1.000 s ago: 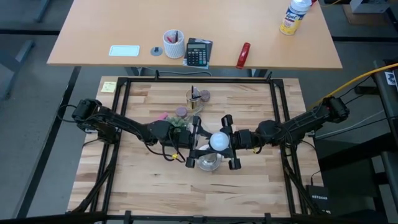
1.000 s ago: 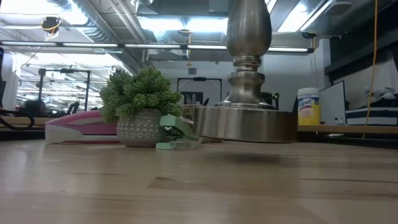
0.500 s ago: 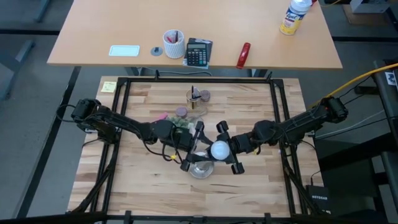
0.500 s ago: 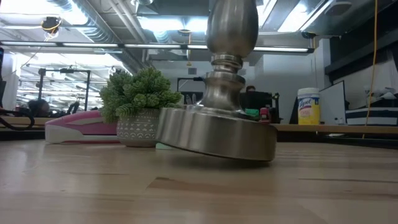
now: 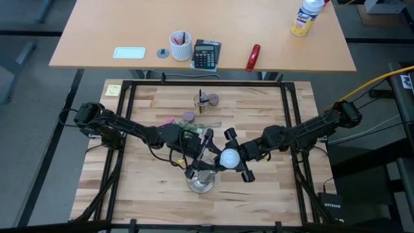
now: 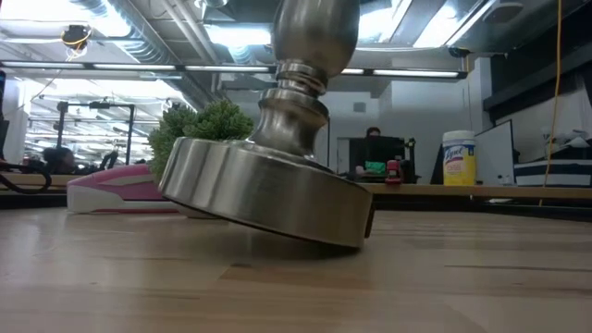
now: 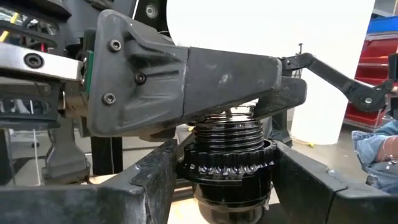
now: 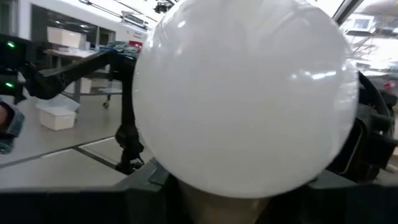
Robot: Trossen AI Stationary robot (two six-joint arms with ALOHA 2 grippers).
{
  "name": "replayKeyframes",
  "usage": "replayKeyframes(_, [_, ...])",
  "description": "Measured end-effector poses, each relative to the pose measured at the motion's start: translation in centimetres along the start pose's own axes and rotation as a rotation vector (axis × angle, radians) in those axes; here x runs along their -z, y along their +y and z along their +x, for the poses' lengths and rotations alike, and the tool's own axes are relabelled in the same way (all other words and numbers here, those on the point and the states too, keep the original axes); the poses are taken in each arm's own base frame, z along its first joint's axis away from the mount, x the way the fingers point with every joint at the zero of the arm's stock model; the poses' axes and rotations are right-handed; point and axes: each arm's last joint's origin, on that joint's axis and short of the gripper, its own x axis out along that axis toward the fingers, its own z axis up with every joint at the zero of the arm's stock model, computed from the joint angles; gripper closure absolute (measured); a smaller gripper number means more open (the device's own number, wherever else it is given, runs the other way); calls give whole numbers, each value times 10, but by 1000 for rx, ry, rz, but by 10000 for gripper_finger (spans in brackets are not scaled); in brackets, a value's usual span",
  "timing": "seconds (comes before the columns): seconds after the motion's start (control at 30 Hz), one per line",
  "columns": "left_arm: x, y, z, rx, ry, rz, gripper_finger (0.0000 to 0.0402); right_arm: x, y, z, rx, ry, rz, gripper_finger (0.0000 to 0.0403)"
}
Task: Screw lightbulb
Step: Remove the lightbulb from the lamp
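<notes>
Lightbulb (image 5: 228,158) sits just right of the worktop's (image 5: 149,194) centre, a frosted white globe clamped in the right pincer (image 5: 230,157), whose dark fingers (image 5: 248,175) close on it from the 3 o'clock side. In the right wrist view the bulb (image 8: 245,93) fills nearly the whole picture. Just beside it, toward 8 o'clock, stands the silver stand (image 5: 201,182) with its round base. In the low view the stand (image 6: 268,190) is tilted: the left edge of its base is raised clear of the wood while the right edge rests low against the worktop (image 6: 296,287).

The left pincer (image 5: 202,157) reaches in from the 9 o'clock side and is clamped on the stand's black socket. In the left wrist view the ribbed black socket (image 7: 229,155) sits between that arm's own two dark fingers (image 7: 149,180), and a finger of the right pincer crosses just above it.

Toward 12 o'clock from the stand lie a small potted plant (image 6: 199,139) and a pink stapler (image 6: 120,190), both behind the stand in the low view. Farther back, on a separate desk (image 5: 97,45), are a calculator (image 5: 206,54), a white cup (image 5: 180,46), a red object (image 5: 253,57) and a wipes canister (image 5: 306,16).
</notes>
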Motion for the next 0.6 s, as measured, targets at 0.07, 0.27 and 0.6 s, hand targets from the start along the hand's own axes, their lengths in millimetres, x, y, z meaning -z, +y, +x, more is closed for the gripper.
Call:
replayKeyframes(0.07, [0,-1,0,18,3,-3,188,0,0,0,10,2,-27,242])
replayKeyframes(0.27, [1,-1,0,40,13,-10,188,0,0,0,10,4,-65,242])
replayKeyframes(0.6, [3,-3,-1,119,37,-113,188,1,1,0,-27,11,-95,242])
